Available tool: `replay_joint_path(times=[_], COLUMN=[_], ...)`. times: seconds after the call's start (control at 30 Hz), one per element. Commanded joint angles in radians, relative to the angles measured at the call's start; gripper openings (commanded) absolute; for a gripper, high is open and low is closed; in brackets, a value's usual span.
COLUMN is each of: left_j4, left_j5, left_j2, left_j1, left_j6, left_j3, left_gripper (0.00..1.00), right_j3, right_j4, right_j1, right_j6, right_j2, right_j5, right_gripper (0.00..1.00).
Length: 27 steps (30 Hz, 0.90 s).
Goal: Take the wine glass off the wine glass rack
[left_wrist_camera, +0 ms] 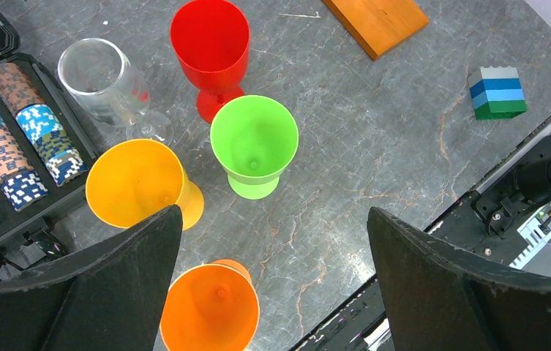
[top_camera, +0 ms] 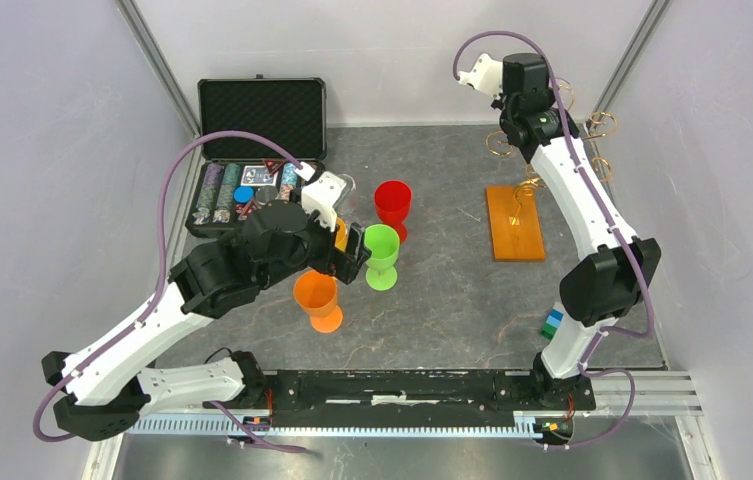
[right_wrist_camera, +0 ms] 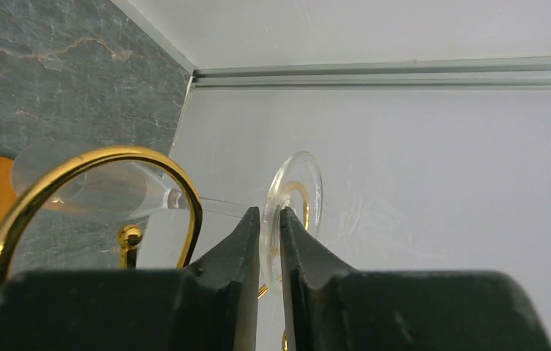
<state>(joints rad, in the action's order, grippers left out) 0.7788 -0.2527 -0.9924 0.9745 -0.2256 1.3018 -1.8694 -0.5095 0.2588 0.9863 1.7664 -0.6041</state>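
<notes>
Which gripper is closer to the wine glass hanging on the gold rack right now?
Right. The right gripper has its fingers pinched around the foot of the wine glass at the rack. The left gripper hangs open over the coloured cups, well across the table.

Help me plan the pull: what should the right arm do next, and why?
Probably close the jaws of the right gripper fully on the glass foot first: they flank the disc closely, and the stem hangs in the rack loop.
</notes>
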Motion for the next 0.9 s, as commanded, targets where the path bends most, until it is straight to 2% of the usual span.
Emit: replay_joint_path(times=[0.0, 0.13, 0.43, 0.53, 0.7, 0.87], left_j4=[-0.05, -0.055, -0.059, -0.062, -0.066, -0.068], left_j5=[0.004, 0.009, 0.009, 0.012, 0.013, 0.013], left_j2=[0.006, 0.004, 0.001, 0.0, 0.0, -0.001], left_j1=[-0.004, -0.003, -0.003, -0.003, -0.003, -0.004], left_j6=[0.008, 0.006, 0.009, 0.008, 0.009, 0.006], left_j3=[-0.009, -0.015, -0.018, -0.02, -0.026, -0.032], left_gripper=[1.0, 1.0, 1.0, 1.0, 1.0, 1.0], right_j3=[-0.014, -0.004, -0.014, -0.013, 0.009, 0.02], right_j4=[0.053, 0.074, 0.071, 0.057, 0.038, 0.023], right_j1=[-0.004, -0.004, -0.001, 0.0, 0.0, 0.008], right_j6=[0.021, 0.034, 0.043, 0.044, 0.041, 0.044], right_j2=[-0.039, -0.052, -0.07, -0.079, -0.083, -0.098], right_j5=[-0.02, -0.034, -0.053, -0.037, -0.049, -0.049], right_gripper=[0.14, 0.01, 0.0, 0.04, 0.19, 0.21])
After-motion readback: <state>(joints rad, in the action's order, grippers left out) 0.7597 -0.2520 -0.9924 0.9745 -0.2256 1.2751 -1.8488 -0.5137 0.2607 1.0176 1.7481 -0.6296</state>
